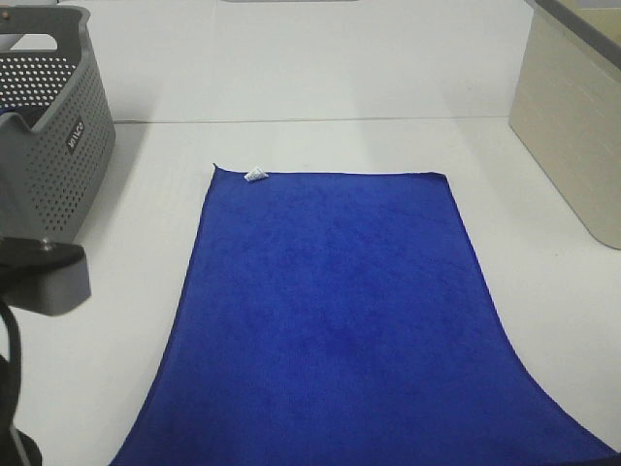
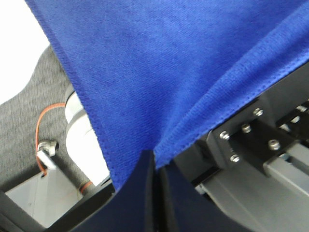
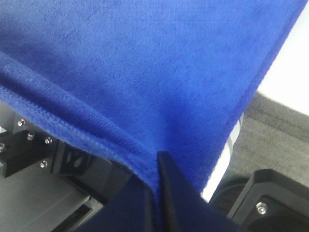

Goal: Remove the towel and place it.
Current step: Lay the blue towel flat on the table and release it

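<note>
The towel (image 1: 330, 311), a royal-blue plush cloth, lies spread flat across the middle of the white desk (image 1: 136, 291), its far hem straight and a small white tag (image 1: 254, 176) at the far left corner. Its near part widens towards the lower edge of the high view and runs out of sight there. The left wrist view shows the left pincer (image 2: 155, 163) clenched on the stitched hem of the towel, the cloth rising taut from between its dark fingers (image 2: 137, 188). The right pincer (image 3: 156, 176) is likewise clenched on the hem at its side. A grey perforated basket (image 1: 58, 146) stands on the far left of the desk, well apart from the towel, and a beige box (image 1: 572, 126) stands at the far right.
</note>
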Tool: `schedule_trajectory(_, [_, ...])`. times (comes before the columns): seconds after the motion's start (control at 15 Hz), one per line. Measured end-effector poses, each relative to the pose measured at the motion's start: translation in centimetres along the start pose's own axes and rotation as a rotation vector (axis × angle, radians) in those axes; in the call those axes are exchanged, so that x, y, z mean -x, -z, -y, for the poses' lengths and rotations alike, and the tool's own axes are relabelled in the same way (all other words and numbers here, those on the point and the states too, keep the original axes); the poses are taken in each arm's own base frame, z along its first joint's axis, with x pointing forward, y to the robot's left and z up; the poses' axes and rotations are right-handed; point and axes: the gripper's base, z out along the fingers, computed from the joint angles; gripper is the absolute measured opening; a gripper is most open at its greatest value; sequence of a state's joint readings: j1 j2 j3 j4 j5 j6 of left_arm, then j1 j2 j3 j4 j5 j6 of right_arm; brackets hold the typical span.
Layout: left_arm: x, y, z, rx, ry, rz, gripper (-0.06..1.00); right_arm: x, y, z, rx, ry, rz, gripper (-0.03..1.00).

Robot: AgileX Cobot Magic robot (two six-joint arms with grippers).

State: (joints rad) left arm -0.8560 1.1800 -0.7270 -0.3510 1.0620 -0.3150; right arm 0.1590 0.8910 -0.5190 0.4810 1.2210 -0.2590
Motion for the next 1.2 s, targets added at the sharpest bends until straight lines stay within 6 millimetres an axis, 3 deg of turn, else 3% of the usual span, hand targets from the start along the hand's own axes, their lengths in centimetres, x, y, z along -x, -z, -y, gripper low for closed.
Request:
schedule_trajectory(0.33, [2.2, -5.0, -0.2, 0.038, -0.053, -0.165, 0.00, 0.0, -1.9, 1.2, -0.019, -0.083, -0.125, 0.02])
schedule_trajectory(0.87, [3.8, -9.8, -1.1, 0.092, -0.033, -0.294, 0.00, 1.8, -5.8, 3.2, -0.003, -0.238, -0.416, 0.02])
schedule_trajectory(1.2, [6.9, -11.6, -0.2, 0.115, -0.105, -0.359, 0.00, 2.1, -8.2, 4.6, -0.005, -0.293, -0.590, 0.02])
